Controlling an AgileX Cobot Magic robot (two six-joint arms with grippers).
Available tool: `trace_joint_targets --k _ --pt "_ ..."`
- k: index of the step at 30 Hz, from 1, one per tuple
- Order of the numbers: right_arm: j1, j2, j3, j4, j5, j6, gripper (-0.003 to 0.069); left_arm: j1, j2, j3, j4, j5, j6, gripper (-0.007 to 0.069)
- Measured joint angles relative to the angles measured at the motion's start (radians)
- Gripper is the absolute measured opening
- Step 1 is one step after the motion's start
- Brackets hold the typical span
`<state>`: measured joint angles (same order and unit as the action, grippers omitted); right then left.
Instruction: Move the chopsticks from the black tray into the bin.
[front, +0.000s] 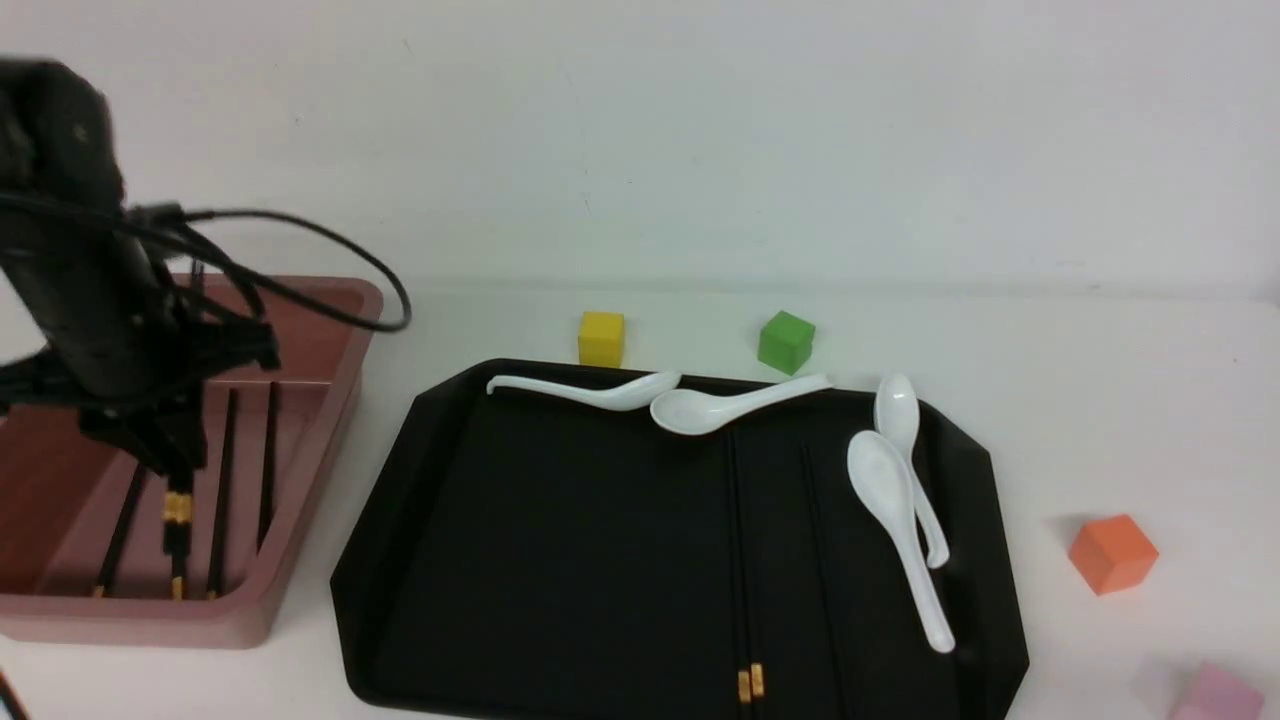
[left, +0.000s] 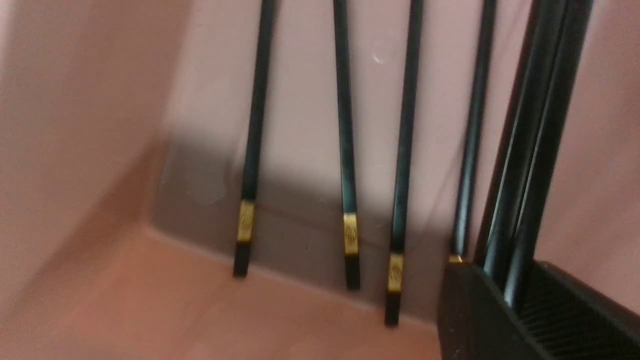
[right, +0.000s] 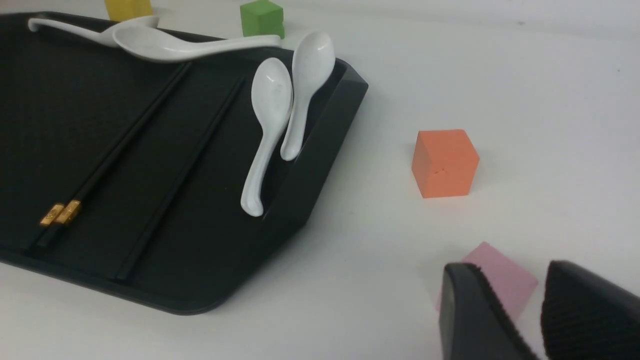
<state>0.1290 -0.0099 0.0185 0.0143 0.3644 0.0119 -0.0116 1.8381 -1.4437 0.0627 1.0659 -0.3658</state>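
I'm partway: four chopsticks (left: 345, 150) lie in the bin (front: 150, 620) at left, my left pincer (front: 172, 465) grips another pair (left: 525, 150) above them, a third pair (front: 738, 520) plus a loose stick (right: 182, 170) wait on the tray (front: 560, 540), and my right pincer (right: 510, 267) sits slightly agape, empty.

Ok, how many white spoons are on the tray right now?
4 spoons: two along the black tray's far rim, two side by side at its right rim. None look hidden.

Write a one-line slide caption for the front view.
Left gripper holds chopsticks inside the pink bin; more chopsticks lie on the black tray.
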Motion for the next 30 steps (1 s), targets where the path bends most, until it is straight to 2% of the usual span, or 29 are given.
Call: trace_joint_targets --k 8,11,15,18,20,24,29,30 --pt "0.0 0.0 0.0 0.0 0.0 0.0 0.024 0.0 0.078 0.0 0.0 -0.044 0.0 0.02" --pt "0.0 0.0 0.0 0.0 0.0 0.0 0.024 0.0 0.083 0.0 -0.003 0.001 0.0 0.0229" --pt "0.0 0.0 0.0 0.0 0.0 0.0 0.024 0.0 0.065 0.0 -0.003 0.065 0.0 0.0227" --pt "0.0 0.0 0.0 0.0 0.0 0.0 0.024 0.0 0.006 0.0 -0.003 0.112 0.001 0.0171" --pt "0.0 0.0 0.0 0.0 0.0 0.0 0.024 0.0 -0.053 0.0 -0.011 0.135 0.002 0.0099" --pt "0.0 0.0 0.0 0.0 0.0 0.0 0.024 0.0 -0.216 0.047 -0.05 0.105 0.024 -0.0013" --pt "0.0 0.0 0.0 0.0 0.0 0.0 0.024 0.0 -0.443 0.189 -0.123 0.049 0.054 -0.0013" --pt "0.0 0.0 0.0 0.0 0.0 0.0 0.024 0.0 -0.55 0.257 -0.151 0.022 0.057 -0.0013"
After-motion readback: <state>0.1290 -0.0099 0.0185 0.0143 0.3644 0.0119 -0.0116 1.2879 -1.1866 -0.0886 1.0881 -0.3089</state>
